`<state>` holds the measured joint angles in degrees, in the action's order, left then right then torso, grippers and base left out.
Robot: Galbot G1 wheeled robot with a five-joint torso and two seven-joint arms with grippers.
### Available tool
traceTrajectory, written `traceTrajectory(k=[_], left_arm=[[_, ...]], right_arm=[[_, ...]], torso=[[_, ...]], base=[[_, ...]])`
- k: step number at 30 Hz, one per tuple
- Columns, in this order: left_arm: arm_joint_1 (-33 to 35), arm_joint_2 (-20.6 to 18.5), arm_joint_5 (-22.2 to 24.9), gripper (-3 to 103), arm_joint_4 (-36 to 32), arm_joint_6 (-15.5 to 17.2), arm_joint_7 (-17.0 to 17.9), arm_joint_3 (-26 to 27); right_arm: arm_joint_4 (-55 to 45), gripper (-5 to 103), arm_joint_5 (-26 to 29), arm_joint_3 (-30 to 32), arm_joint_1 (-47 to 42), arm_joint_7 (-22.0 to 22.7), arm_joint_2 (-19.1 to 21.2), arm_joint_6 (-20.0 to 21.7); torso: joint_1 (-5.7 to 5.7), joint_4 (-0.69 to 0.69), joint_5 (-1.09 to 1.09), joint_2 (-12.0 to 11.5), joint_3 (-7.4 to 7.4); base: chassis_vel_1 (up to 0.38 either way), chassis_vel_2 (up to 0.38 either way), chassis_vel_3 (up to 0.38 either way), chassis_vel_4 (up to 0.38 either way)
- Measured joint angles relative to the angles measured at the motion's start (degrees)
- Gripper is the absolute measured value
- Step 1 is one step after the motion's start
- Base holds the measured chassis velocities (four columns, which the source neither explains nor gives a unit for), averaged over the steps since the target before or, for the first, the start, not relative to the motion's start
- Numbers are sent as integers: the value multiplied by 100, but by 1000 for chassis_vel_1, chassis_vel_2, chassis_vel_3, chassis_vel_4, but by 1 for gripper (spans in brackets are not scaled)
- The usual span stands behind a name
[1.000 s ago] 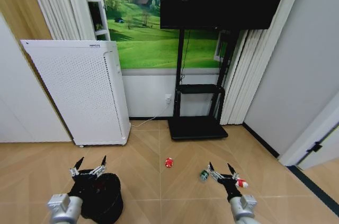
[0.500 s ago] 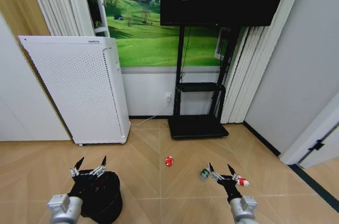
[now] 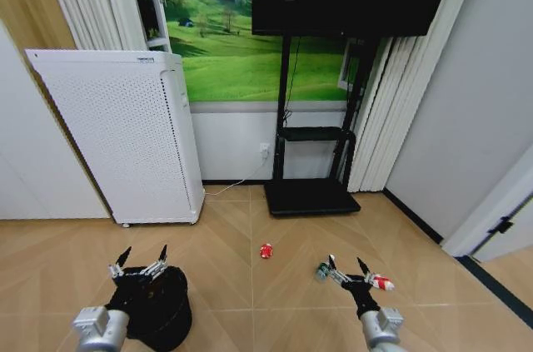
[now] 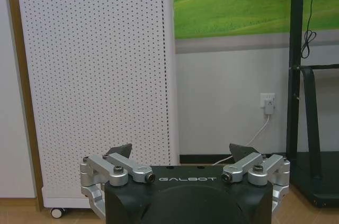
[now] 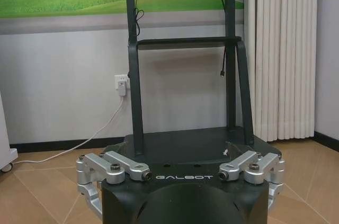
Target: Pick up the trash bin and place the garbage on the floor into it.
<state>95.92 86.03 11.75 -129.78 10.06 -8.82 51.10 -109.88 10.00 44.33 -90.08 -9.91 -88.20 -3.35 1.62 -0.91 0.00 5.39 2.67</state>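
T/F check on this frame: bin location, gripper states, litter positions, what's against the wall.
1. The trash bin stands on the floor under the left gripper. True.
2. The right gripper is shut on the greenish bottle. False: it is open, holding nothing; the bottle lies on the floor.
3. The red scrap lies on the floor between the two arms. True.
4. The red-and-white wrapper is already in the bin. False: it is on the floor by the right gripper.
5. The white cabinet unit lies tipped over. False: it stands upright.
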Motion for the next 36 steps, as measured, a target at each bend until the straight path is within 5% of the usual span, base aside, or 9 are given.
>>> traceTrajectory(k=[13,21,30,36], left_arm=[[-43,10,-100,100,108,-84,130,-17],[543,213,92,100,264,-158,26,224],[1050,178,209,100,1315,-432,90,912],[864,90,468,100,1577,-203,195,1093]], right_arm=[[37,100,9,7,0,2,-4,-18],[103,100,14,44,14,10,-32,-19],[353,100,-22,93,92,41,-43,-37],[511,100,-119,18,202,41,-51,-60]], torso=[[-26,0,0,-295,-268],[-27,1,2,-342,-269],[-23,2,0,-324,-269],[-22,0,0,-313,-269]], base=[[0,0,0,0],[0,0,0,0],[0,0,0,0],[0,0,0,0]])
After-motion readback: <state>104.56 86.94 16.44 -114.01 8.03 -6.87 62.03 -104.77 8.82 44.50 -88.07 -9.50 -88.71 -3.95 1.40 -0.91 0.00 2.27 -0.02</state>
